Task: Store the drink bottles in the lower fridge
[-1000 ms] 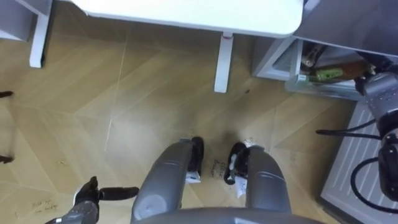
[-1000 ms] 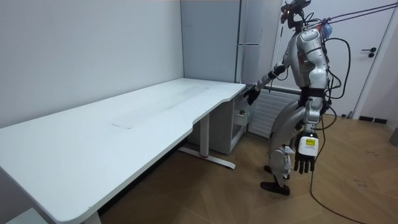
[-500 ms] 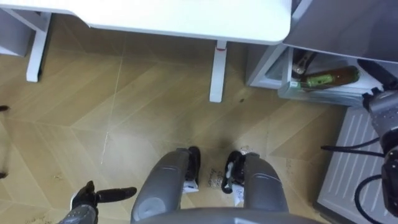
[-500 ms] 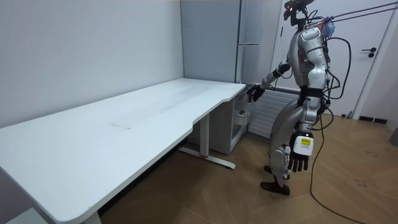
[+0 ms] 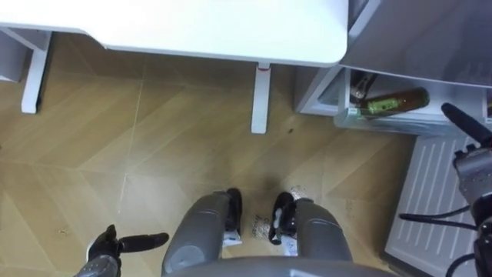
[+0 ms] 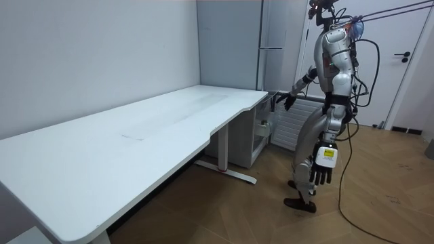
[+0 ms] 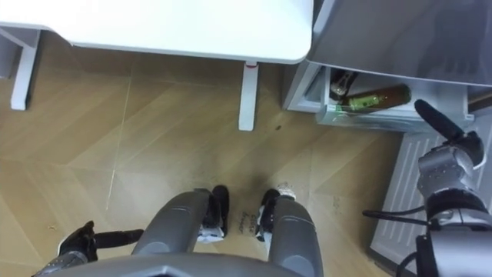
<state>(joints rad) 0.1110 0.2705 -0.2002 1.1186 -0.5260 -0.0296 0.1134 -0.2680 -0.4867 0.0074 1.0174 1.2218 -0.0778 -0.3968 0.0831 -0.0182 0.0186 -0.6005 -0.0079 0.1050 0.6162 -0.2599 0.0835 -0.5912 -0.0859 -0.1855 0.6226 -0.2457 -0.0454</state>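
A green-and-brown bottle [image 5: 392, 100] lies on its side in the open lower fridge compartment [image 5: 338, 91], ahead and to my right past the desk's end; it shows in the right eye view too [image 7: 373, 98]. My right hand [image 7: 437, 121] is raised in front of that compartment, a short way from it, with a finger straight and nothing in it. In the room view this right hand [image 6: 285, 102] hangs in the air near the desk corner. My left hand [image 5: 115, 246] hangs low by my left leg, open and empty; the room view shows it [image 6: 320, 173] beside my thigh.
A long white desk [image 5: 231, 27] stands in front of me, its leg [image 5: 260, 98] on the wooden floor. A white ribbed panel [image 5: 430, 200] lies low at my right. The tall grey fridge [image 6: 271, 41] stands behind the desk's end. A door [image 6: 413, 68] is at the room view's right.
My right hand has drawn back a little from the fridge toward my body. The eye view has shifted, so the desk and fridge sit lower and further left. My left hand swung slightly.
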